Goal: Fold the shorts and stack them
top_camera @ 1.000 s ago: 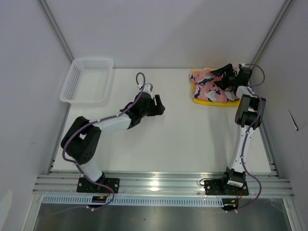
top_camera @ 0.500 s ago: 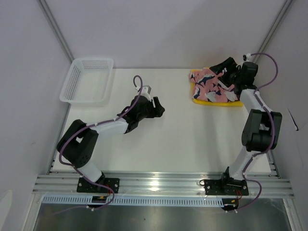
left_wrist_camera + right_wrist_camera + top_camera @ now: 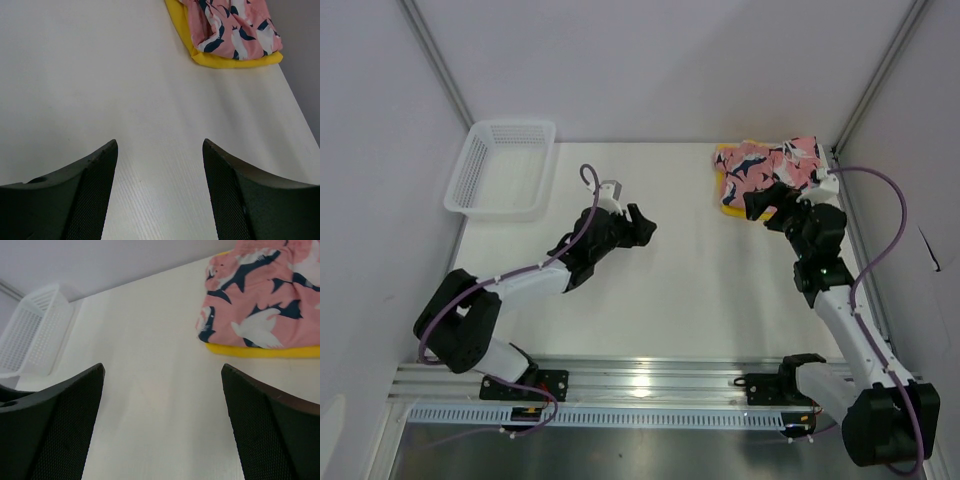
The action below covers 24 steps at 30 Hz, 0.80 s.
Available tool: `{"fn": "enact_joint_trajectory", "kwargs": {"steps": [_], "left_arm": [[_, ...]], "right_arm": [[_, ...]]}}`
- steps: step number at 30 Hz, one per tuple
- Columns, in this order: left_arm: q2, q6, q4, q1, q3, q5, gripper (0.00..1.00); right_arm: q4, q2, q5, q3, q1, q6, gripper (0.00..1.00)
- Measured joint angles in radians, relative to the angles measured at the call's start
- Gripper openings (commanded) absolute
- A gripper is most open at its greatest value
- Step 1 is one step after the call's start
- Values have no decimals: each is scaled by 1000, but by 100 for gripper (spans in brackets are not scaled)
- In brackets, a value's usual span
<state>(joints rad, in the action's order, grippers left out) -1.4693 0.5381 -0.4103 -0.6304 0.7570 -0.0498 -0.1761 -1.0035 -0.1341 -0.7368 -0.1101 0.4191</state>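
Note:
The pink shorts [image 3: 770, 170] with a navy-and-white print lie bunched on top of the yellow shorts [image 3: 732, 208] at the table's back right corner. Only a yellow edge shows under them. In the left wrist view the pink shorts [image 3: 232, 30] and the yellow shorts [image 3: 220, 60] sit far ahead at the upper right. In the right wrist view the pink shorts [image 3: 260, 305] and the yellow rim [image 3: 270, 350] are close at the upper right. My right gripper [image 3: 760, 203] [image 3: 163, 367] hangs open just in front of the pile, holding nothing. My left gripper [image 3: 642, 228] [image 3: 159, 145] stands open and holds nothing over bare table mid-left.
A white mesh basket [image 3: 502, 168] [image 3: 35, 340] stands at the back left corner. The white table [image 3: 690, 280] is framed by grey walls on three sides, with a metal rail along the near edge.
My right arm has drawn back toward the near edge, off the pile, so the pink shorts now show uncovered. The left arm has risen slightly, its gripper barely shifting sideways.

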Motion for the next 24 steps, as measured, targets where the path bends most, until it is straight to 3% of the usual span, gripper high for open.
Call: {"fn": "enact_joint_trajectory", "kwargs": {"steps": [11,24], "left_arm": [[172,-33,-6,0,-81,-61,72],[572,-32,102,-2,-359,-175,72]], "right_arm": [[-25,135,198,311,-157,-82,99],[-135,146,178,427,-236,-106,100]]}}
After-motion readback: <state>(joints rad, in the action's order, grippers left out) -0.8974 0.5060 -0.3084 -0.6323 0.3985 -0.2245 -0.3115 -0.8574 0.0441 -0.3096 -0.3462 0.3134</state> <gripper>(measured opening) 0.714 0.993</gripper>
